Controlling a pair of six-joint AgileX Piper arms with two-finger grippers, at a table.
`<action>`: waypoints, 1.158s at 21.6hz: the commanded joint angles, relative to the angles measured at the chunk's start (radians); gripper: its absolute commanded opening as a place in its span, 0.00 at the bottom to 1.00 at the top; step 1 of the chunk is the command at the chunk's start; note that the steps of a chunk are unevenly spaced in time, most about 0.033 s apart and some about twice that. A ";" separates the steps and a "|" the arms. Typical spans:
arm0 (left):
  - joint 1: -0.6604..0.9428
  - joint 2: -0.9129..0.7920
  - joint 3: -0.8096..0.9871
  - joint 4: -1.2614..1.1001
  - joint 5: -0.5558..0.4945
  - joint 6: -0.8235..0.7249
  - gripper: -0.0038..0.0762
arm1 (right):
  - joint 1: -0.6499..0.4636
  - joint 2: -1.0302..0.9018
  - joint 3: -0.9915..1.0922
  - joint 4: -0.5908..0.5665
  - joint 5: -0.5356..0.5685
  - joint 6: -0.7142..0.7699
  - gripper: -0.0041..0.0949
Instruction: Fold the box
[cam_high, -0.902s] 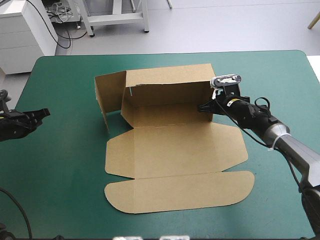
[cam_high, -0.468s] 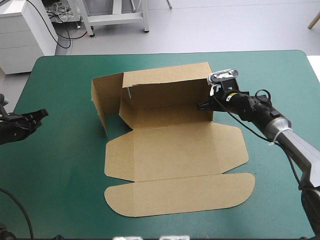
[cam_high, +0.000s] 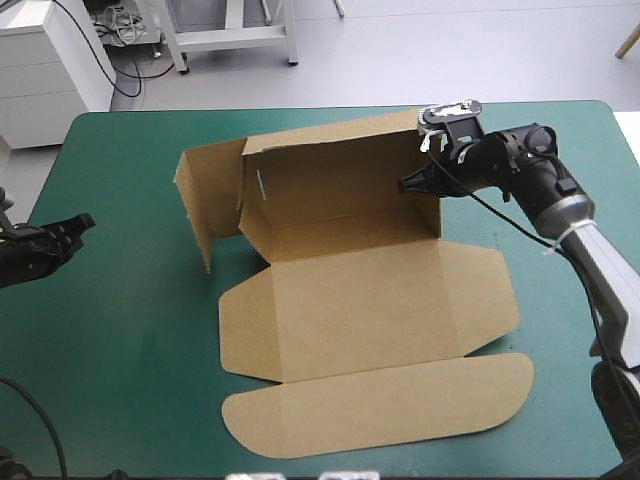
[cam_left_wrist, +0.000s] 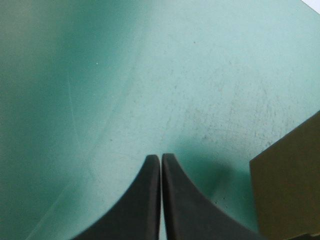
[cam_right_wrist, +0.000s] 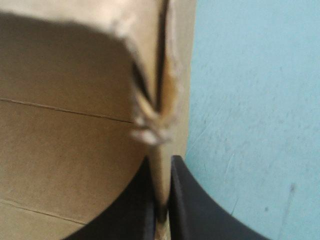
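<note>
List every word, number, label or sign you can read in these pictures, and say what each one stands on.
None: no text can be read in any view.
The box: plain brown board, no print or label showing.
The teal-green table cover: bare, only faint scuffs.

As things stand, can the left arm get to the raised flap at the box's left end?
Probably yes. The left gripper, shut, has only teal-green cover between it and the flap. The right gripper is shut on the box at its right end, well clear.
</note>
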 joint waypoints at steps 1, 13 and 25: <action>-0.003 -0.028 -0.023 -0.060 -0.039 -0.010 0.04 | -0.007 -0.004 -0.067 0.023 0.095 0.021 0.03; -0.003 -0.028 -0.023 -0.105 -0.034 -0.010 0.04 | -0.007 0.151 -0.078 0.050 0.221 0.063 0.03; -0.003 -0.026 -0.023 -0.109 -0.070 -0.011 0.04 | -0.007 0.240 -0.083 0.004 -0.087 0.059 0.03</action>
